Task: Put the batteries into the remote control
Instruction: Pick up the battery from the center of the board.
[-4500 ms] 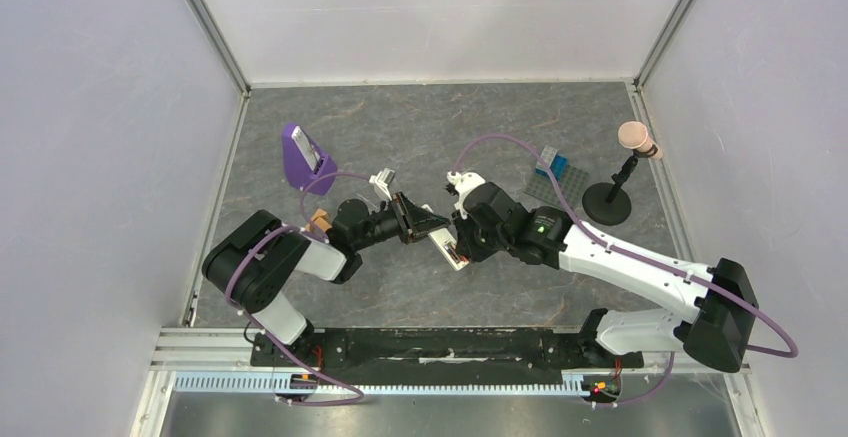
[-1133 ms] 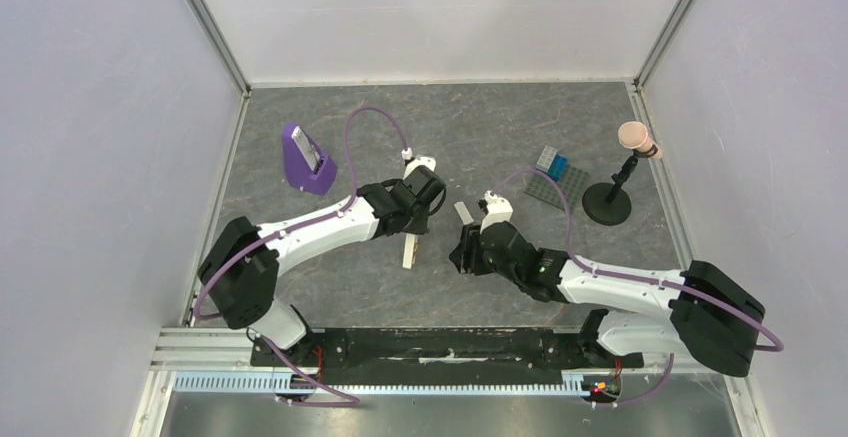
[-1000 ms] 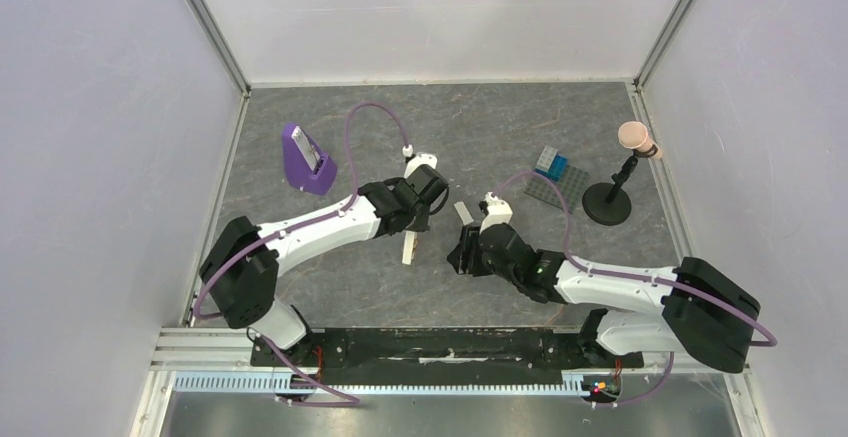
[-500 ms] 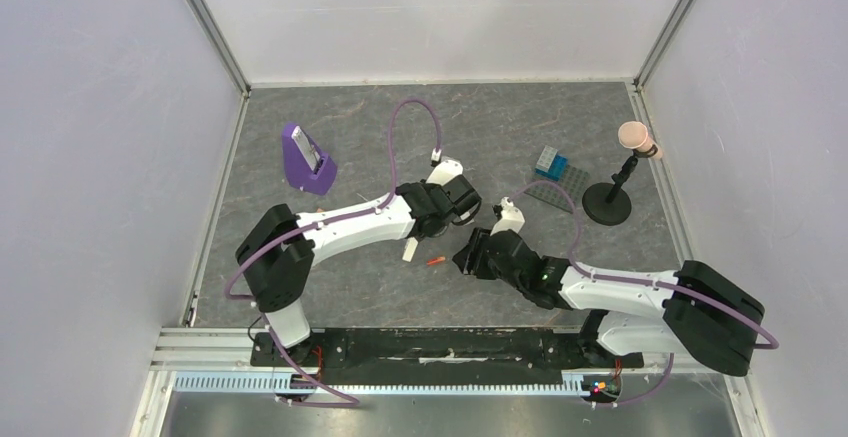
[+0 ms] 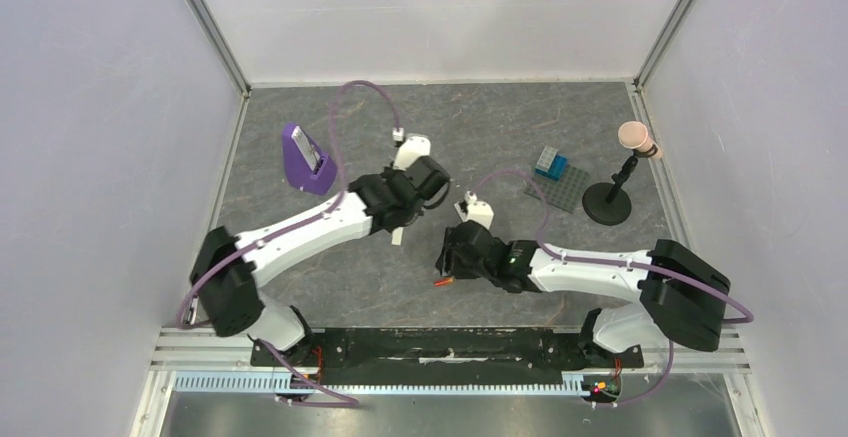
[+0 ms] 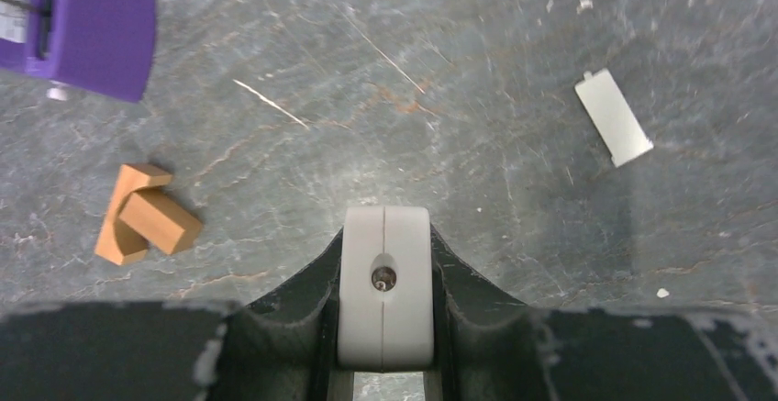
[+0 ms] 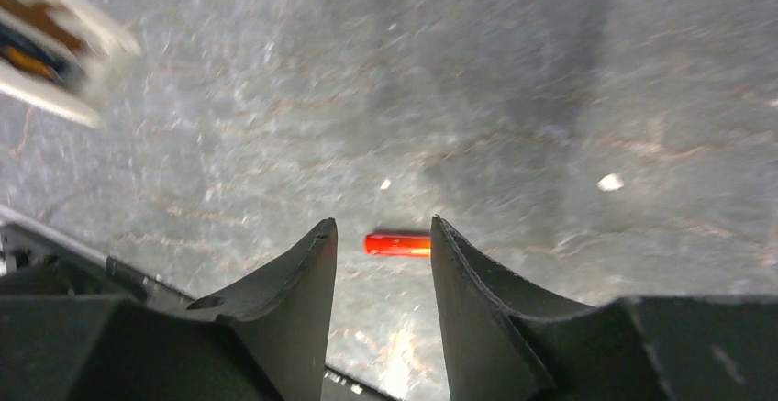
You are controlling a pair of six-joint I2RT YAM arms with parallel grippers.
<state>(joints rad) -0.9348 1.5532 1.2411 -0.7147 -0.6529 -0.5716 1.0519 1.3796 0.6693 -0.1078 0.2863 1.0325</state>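
The remote control (image 6: pixel 385 300) is a white bar, and my left gripper (image 6: pixel 385 328) is shut on it, so I see only its rounded end poking out between the dark fingers. From above, that end (image 5: pixel 397 234) hangs below the left gripper (image 5: pixel 402 219), over the middle of the table. One red-orange battery (image 7: pixel 397 244) lies flat on the table between the tips of my right gripper (image 7: pixel 381 231). Those jaws are open and straddle it, and the right finger hides one end. In the top view the battery (image 5: pixel 440 282) lies just in front of the right gripper (image 5: pixel 446 265).
A small flat white strip (image 6: pixel 614 116) lies on the table right of the left gripper. A purple stand (image 5: pixel 305 162) and wooden blocks (image 6: pixel 142 227) are to the left. At the back right are a grey baseplate (image 5: pixel 558 192) with a blue brick (image 5: pixel 551 163) and a microphone stand (image 5: pixel 608 202).
The left arm has swung back and to the left with the remote. The right gripper has moved left and nearer over the red-orange battery, and its jaws have opened wider.
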